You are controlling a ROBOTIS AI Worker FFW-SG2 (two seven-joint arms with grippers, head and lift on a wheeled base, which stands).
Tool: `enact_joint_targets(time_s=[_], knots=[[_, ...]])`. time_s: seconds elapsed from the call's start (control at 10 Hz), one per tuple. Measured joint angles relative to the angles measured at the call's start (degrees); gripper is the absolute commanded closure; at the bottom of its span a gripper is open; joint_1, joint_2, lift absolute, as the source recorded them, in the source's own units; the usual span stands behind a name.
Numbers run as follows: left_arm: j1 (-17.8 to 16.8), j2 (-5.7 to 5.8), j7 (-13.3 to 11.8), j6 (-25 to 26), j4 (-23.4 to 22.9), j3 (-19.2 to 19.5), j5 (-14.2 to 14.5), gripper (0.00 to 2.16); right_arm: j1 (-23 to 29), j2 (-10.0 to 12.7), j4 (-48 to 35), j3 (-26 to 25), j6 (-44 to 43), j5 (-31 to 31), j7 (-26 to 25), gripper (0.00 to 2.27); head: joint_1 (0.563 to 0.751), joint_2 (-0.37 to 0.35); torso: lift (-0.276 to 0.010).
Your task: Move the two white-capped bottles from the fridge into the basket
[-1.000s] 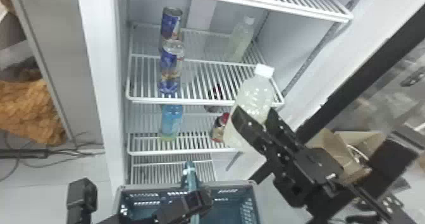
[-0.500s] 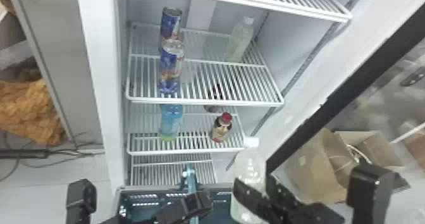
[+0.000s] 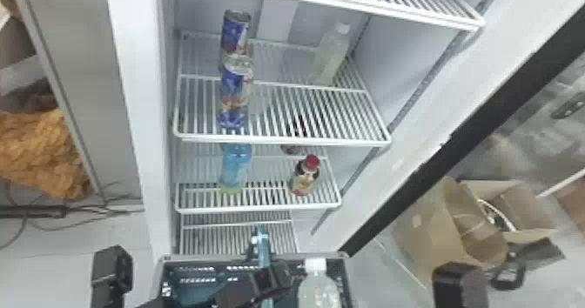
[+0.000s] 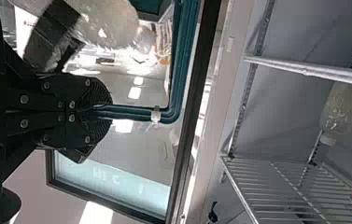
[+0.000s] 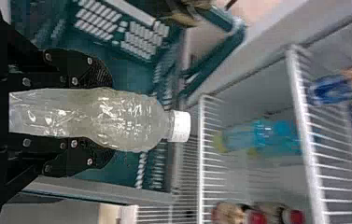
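Observation:
One white-capped bottle is at the bottom edge of the head view, over the right part of the teal basket. In the right wrist view my right gripper has its fingers closed around that bottle, with basket wall behind. The other white-capped bottle stands at the back right of the fridge's upper shelf. My left gripper grips the basket's teal handle; the left wrist view has that gripper shut on the handle.
Blue cans stand on the upper shelf's left side. Below are a blue bottle and a red-capped bottle. The open fridge door slants along the right, with a cardboard box beyond it.
The right gripper has carried its bottle down and away from in front of the shelves to over the basket. The left gripper has stayed at the handle.

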Motion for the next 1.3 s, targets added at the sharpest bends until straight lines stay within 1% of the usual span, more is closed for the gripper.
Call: enact_joint_targets(time_s=[0.2,0.3,0.4,0.5,0.7,0.9,1.3], knots=[[-0.01,0.03,0.0,0.0,0.0,0.02,-0.02,1.19,-0.88,-0.2,0.0,0.0,1.85,0.49,0.01,0.43,0.695,-0.35,0.0],[0.0,0.03,0.0,0.0,0.0,0.03,0.0,1.19,-1.17,-0.22,0.0,0.03,1.8,0.88,0.01,0.32,0.695,-0.35,0.0],[0.02,0.04,-0.1,0.0,0.06,0.04,0.03,1.19,-1.28,-0.23,0.01,0.03,0.81,1.3,-0.02,0.27,0.695,-0.35,0.0],[0.06,0.02,0.07,0.0,0.02,0.04,0.02,1.19,-1.32,-0.22,-0.01,0.01,-1.58,1.75,0.0,0.27,0.695,-0.35,0.0],[0.14,-0.01,-0.01,0.0,0.0,0.04,0.03,1.19,-1.89,0.03,0.01,-0.24,-9.54,3.69,0.0,0.27,0.695,-0.35,0.0],[0.14,-0.07,0.0,0.0,0.0,0.08,0.13,1.19,-3.78,0.41,0.01,-0.29,-16.27,5.07,0.0,0.27,0.695,-0.35,0.0],[0.28,-0.19,0.0,0.0,0.0,0.27,0.19,1.19,-8.19,0.31,0.01,0.66,-25.25,6.0,0.0,0.27,0.695,-0.35,0.0]])
